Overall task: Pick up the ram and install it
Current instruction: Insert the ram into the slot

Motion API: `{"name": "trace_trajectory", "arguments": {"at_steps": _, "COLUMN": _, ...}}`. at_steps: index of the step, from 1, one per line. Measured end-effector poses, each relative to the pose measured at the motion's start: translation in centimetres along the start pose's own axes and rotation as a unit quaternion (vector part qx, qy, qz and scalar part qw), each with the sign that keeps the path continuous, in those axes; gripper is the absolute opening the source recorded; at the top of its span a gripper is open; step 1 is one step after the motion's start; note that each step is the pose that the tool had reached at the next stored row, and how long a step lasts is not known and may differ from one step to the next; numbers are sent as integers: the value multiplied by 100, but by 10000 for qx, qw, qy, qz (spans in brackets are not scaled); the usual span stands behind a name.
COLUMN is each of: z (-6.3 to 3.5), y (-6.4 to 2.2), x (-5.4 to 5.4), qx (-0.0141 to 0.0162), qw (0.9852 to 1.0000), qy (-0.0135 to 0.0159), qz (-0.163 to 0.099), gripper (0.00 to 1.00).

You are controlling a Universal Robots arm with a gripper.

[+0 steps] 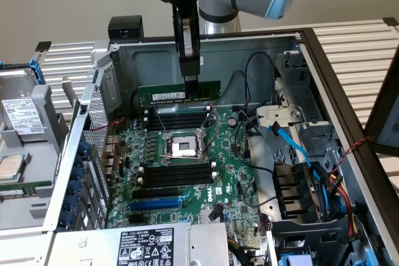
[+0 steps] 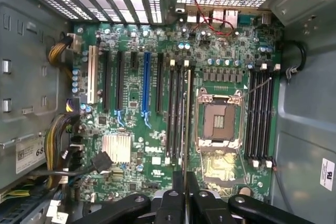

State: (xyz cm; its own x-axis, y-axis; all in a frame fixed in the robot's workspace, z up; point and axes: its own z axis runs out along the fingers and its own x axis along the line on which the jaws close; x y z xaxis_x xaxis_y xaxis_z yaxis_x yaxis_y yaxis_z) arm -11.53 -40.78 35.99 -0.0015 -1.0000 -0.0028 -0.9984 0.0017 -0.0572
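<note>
A robot gripper (image 1: 191,85) is pinching the ram (image 1: 168,95) by its upper edge, its fingers pressed almost together on the thin green board. It is gripping slightly toward the exterior view's right of the board's middle. The ram is hanging level directly beneath the fingers with its white label facing outward, raised clear of the motherboard (image 1: 230,185) and touching no slot. In the wrist view, its edge is running parallel to the black slots (image 2: 176,114) lying between the blue slot (image 2: 146,82) and the open processor socket (image 2: 218,121). Behind it, the case's grey rear wall (image 1: 156,60) is standing.
</note>
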Motion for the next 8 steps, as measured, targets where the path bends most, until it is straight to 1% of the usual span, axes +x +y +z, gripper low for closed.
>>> {"name": "trace_trajectory", "arguments": {"at_steps": 8, "z": 144, "y": 30, "x": 0, "qx": 0, "qw": 10000, "qy": 2, "qz": 36, "gripper": 13}}
